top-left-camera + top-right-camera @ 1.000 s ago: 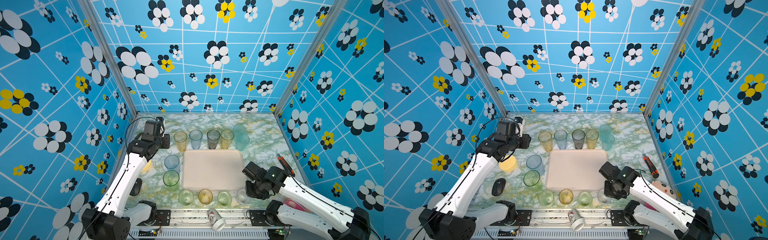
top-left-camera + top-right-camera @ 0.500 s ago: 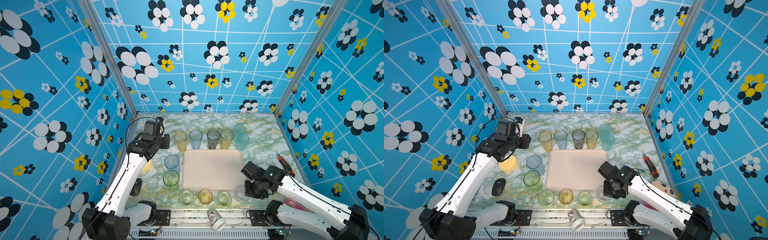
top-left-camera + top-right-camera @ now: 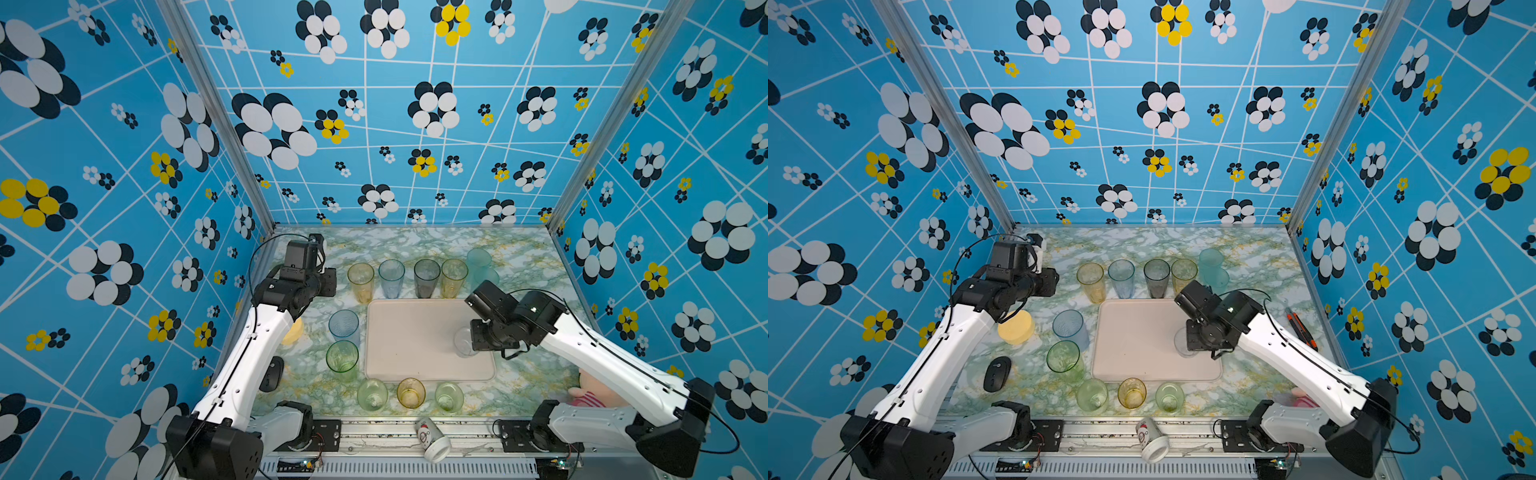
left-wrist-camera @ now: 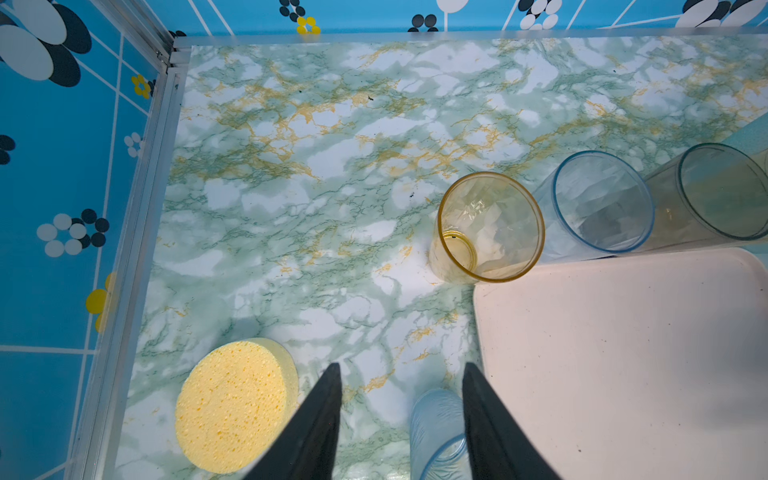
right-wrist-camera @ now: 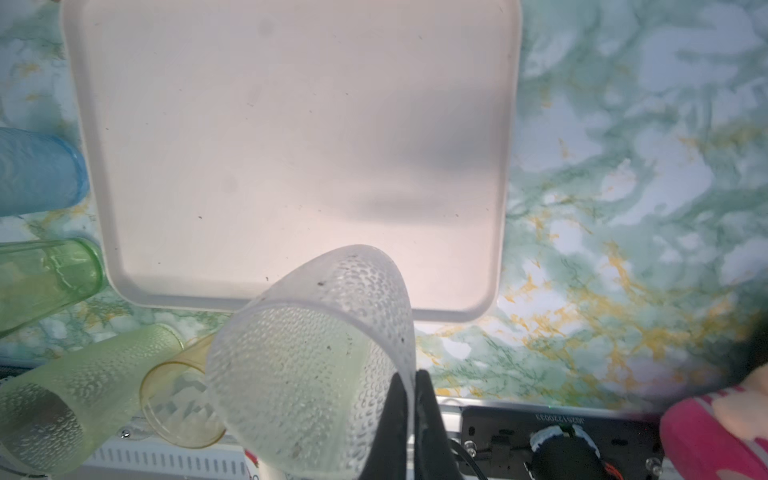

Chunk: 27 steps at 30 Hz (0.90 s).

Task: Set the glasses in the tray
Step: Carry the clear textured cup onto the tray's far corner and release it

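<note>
Left gripper [image 4: 401, 368] half open, empty, same spot over blue glass [image 4: 436, 432]. Tray [image 3: 415, 336] bare, glasses [image 3: 360, 282] stand around it. Right gripper [image 5: 411, 374] pinches clear glass [image 5: 316, 365] by rim, now up from front row, over tray. First glass nearly in.

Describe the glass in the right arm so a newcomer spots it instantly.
Start at the cream-pink tray in the middle of the marbled table. Over its right side, the right end effector pinches the rim of a short glass. It is the only colourless one, dimpled all over, while the other glasses are tinted and stand off the tray.
</note>
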{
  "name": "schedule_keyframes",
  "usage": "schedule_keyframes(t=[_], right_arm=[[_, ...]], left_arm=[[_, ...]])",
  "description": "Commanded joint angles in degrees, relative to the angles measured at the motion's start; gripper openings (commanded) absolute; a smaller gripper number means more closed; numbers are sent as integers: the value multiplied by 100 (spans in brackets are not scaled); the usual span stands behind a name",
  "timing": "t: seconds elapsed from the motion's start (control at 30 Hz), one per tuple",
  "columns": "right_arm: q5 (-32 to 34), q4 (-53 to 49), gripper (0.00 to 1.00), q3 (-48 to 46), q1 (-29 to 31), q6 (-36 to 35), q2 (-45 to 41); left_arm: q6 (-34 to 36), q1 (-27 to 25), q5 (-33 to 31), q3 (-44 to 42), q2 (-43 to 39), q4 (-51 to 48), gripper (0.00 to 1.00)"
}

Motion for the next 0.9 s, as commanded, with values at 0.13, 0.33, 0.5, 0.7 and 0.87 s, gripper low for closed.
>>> schedule_keyframes(t=[0.13,0.33,0.5,0.7,0.87], right_arm=[[-262,885,0,1713,250,-1213,2182],[-387,733,0,3311,368,-1615,3585],[-598,504,0,4263,396,-1741,4344],[-560,62,0,5066,459,-1902,4957],[-468,-290,0,5669,475,-2000,5467]], left_arm=[[-9,88,265,-25,61,82,49],[0,139,384,-33,54,53,49],[8,181,517,-60,78,55,49],[44,244,596,-63,122,53,49],[59,296,680,-69,158,63,49]])
